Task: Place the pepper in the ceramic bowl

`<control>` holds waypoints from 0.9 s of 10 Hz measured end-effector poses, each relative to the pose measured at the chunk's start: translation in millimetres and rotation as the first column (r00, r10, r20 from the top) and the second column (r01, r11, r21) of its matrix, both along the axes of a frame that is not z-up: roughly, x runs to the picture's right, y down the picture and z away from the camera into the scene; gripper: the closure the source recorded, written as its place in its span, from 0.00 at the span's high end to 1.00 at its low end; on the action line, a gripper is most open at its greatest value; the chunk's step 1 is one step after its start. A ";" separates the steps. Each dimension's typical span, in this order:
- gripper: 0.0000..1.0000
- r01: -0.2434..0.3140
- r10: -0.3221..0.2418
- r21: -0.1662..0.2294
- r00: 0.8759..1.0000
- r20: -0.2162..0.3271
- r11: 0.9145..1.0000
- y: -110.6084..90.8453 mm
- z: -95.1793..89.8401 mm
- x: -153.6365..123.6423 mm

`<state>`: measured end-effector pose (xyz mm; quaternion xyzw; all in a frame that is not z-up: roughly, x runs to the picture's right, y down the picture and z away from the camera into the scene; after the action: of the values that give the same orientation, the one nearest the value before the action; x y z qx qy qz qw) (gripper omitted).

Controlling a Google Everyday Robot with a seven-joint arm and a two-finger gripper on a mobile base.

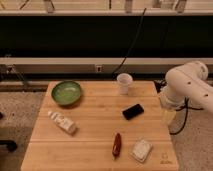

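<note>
The pepper (pixel 116 144) is small, dark red and glossy, and lies on the wooden table (pixel 95 115) near its front edge, right of the middle. The ceramic bowl (pixel 66 92) is round and green and stands at the table's back left corner; it looks empty. My white arm (pixel 187 87) hangs beside the table's right edge. My gripper (pixel 168 116) points down just off that edge, to the right of the pepper and far from the bowl. It holds nothing that I can see.
A white paper cup (pixel 124 83) stands at the back right. A black phone (pixel 133 111) lies between the cup and the pepper. A small white bottle (pixel 62 122) lies on the left. A pale sponge-like block (pixel 141 150) lies right of the pepper.
</note>
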<state>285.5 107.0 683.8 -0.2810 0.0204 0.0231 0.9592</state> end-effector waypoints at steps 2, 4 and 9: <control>0.80 0.017 -0.017 -0.006 1.000 -0.001 1.000 4.9 0.9 -6.7; 0.80 0.050 -0.050 -0.019 0.999 0.014 0.999 12.9 4.5 -36.0; 0.80 0.129 -0.128 -0.038 0.991 0.033 0.991 28.2 7.6 -68.7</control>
<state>216.8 135.1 691.4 -0.2986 0.0244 -0.0436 0.9531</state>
